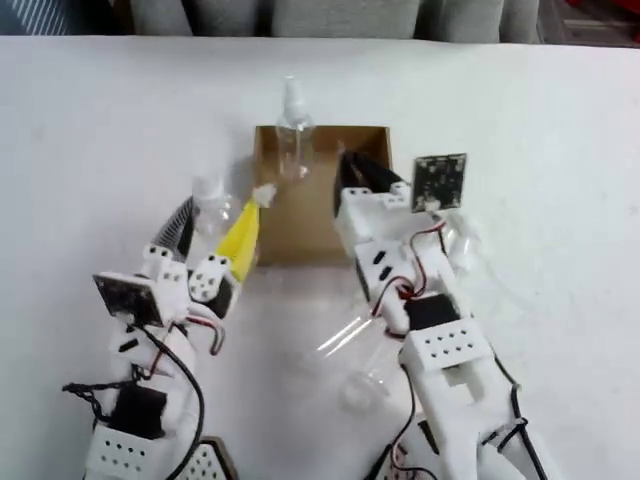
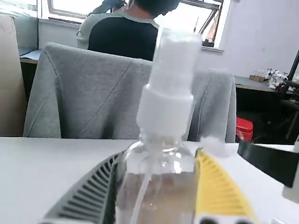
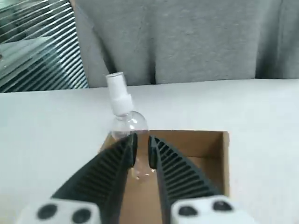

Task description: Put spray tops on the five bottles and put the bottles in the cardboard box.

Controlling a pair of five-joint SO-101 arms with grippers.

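A clear bottle with a white spray top (image 2: 163, 140) stands upright between the grey and yellow fingers of my left gripper (image 2: 159, 161), which is shut on it. From above, that bottle (image 1: 213, 203) and my left gripper (image 1: 222, 207) are just left of the cardboard box (image 1: 290, 240). A second capped bottle (image 1: 293, 132) stands in the box's far left corner, and it is also seen from the right wrist (image 3: 123, 116). My right gripper (image 1: 352, 166) hangs over the right side of the box (image 3: 224, 154). Its black fingers (image 3: 142, 142) are almost together with nothing between them.
Clear bottles lie loose on the white table: one in front of the box between the arms (image 1: 345, 340), one nearer me (image 1: 365, 388), and one right of the right arm (image 1: 462, 240). Grey chair backs (image 1: 340, 15) line the far edge.
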